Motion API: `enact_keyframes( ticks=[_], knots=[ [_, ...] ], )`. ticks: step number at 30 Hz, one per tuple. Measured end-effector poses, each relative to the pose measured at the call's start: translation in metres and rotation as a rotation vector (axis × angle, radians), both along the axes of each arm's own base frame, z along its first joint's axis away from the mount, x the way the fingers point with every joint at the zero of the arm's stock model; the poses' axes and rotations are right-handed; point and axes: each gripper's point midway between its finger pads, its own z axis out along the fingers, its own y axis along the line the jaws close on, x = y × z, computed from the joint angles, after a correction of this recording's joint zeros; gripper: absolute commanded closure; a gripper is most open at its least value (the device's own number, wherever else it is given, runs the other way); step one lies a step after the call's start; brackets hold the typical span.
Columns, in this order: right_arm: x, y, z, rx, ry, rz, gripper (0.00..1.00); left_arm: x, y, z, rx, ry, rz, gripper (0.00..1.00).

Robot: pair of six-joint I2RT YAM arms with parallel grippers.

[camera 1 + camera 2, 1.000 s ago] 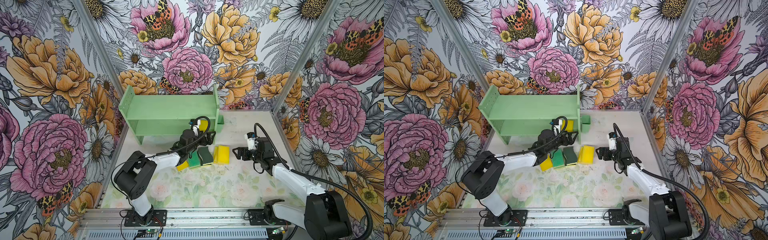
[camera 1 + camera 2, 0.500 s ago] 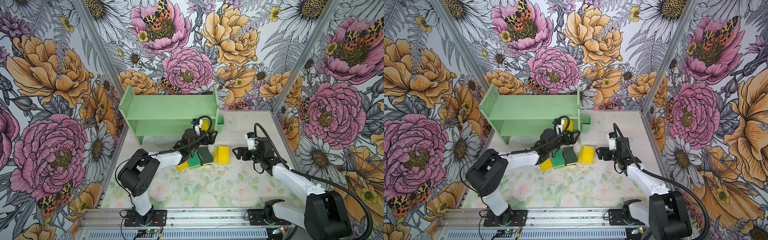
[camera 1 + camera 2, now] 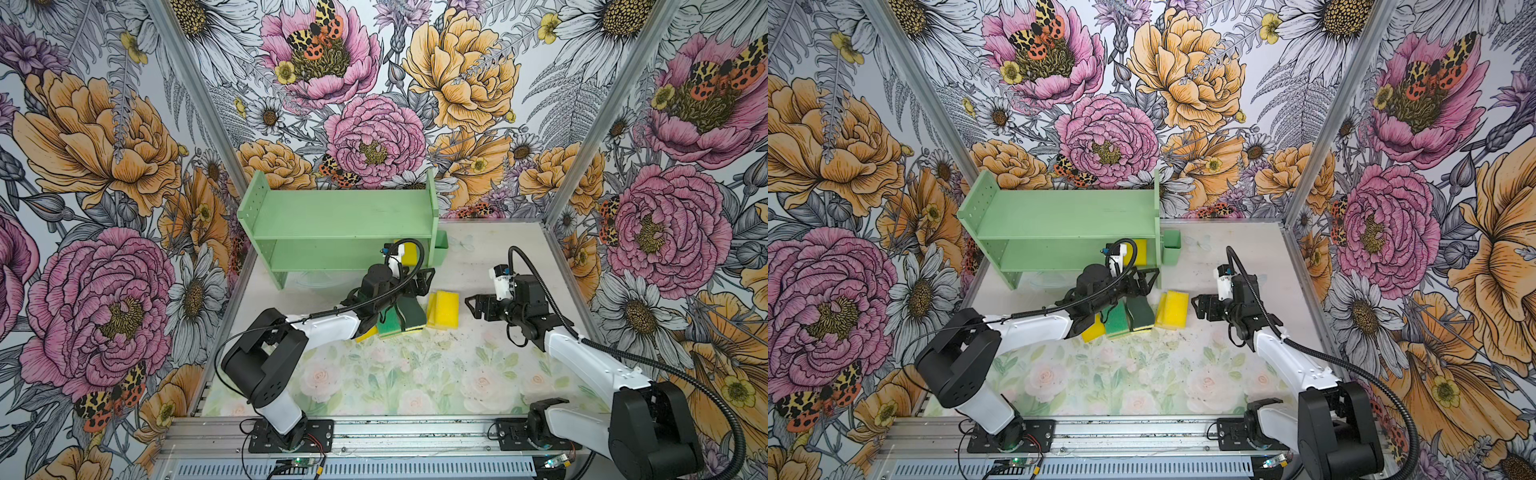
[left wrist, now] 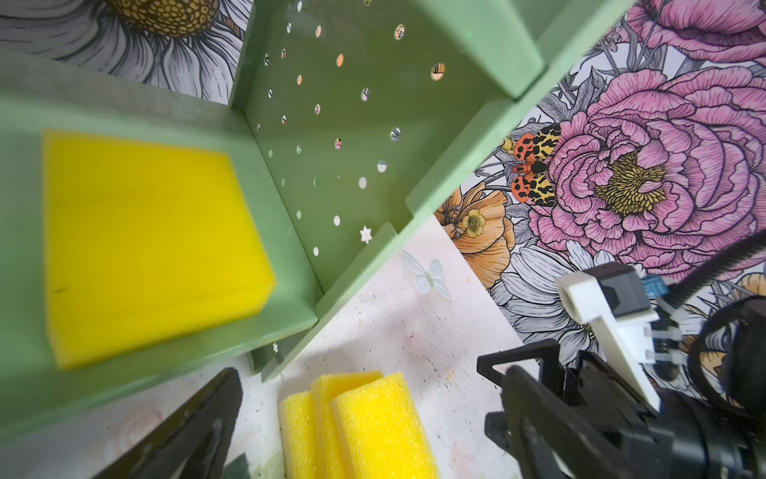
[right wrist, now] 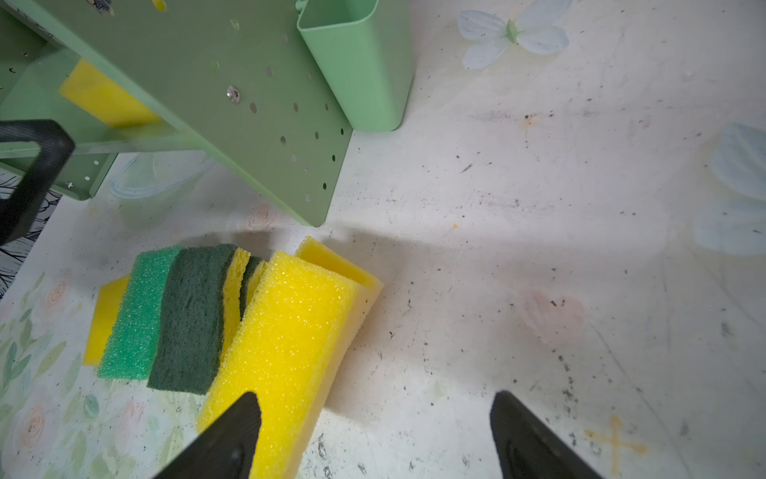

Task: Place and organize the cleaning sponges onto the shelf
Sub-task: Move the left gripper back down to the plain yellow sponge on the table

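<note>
The shelf [image 3: 340, 216] [image 3: 1067, 216] stands at the back. One yellow sponge [image 3: 409, 253] [image 3: 1140, 250] [image 4: 145, 244] [image 5: 99, 99] lies at the right end of its lower tier. My left gripper [image 3: 415, 282] [image 3: 1142, 282] [image 4: 373, 398] hovers open and empty just in front of that tier. On the table lie stacked yellow sponges [image 3: 445, 309] [image 3: 1172, 309] [image 4: 364, 427] [image 5: 290, 340], a dark-green-topped sponge [image 3: 411, 313] [image 5: 195, 315], a bright green one [image 3: 388, 325] [image 5: 136, 315] and a yellow one [image 3: 365, 333] [image 5: 105, 319]. My right gripper [image 3: 478, 305] [image 3: 1202, 307] [image 5: 375, 406] is open, right of the yellow stack.
A small green cup [image 3: 440, 249] [image 5: 364, 62] hangs on the shelf's right side panel [image 5: 248, 103]. Flowered walls close in the back and both sides. The left arm's cable [image 3: 419, 257] loops in front of the lower tier.
The left gripper has drawn back a little from the lower tier, so more of the yellow sponge there shows. The right arm has not moved.
</note>
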Motion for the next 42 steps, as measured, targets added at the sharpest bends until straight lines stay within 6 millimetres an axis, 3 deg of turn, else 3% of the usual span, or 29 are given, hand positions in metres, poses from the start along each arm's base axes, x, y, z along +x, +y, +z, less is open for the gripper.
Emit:
enact_keyframes(
  ticks=[5, 8, 11, 15, 20, 35, 42],
  knots=[
    [-0.001, 0.002, 0.000, 0.008, 0.001, 0.009, 0.11, -0.026, 0.025, 0.039, 0.009, -0.036, 0.093, 0.01],
    [-0.001, 0.003, 0.001, 0.013, 0.002, 0.013, 0.11, -0.041, 0.054, 0.043, 0.009, -0.022, 0.171, 0.01],
    [-0.002, 0.004, 0.001, 0.019, 0.004, 0.018, 0.11, -0.053, 0.083, 0.022, 0.028, 0.034, 0.252, 0.01],
    [-0.002, 0.005, 0.000, 0.024, 0.009, 0.024, 0.11, -0.070, 0.117, -0.028, 0.086, 0.156, 0.362, 0.01],
    [-0.003, 0.009, -0.007, 0.039, 0.042, 0.027, 0.12, -0.089, 0.146, -0.071, 0.155, 0.273, 0.503, 0.01],
    [-0.007, 0.018, -0.009, 0.068, 0.069, 0.031, 0.13, -0.121, 0.201, -0.147, 0.308, 0.502, 0.801, 0.01],
    [-0.007, 0.019, -0.009, 0.068, 0.071, 0.032, 0.13, -0.124, 0.213, -0.169, 0.418, 0.547, 0.842, 0.01]
  ],
)
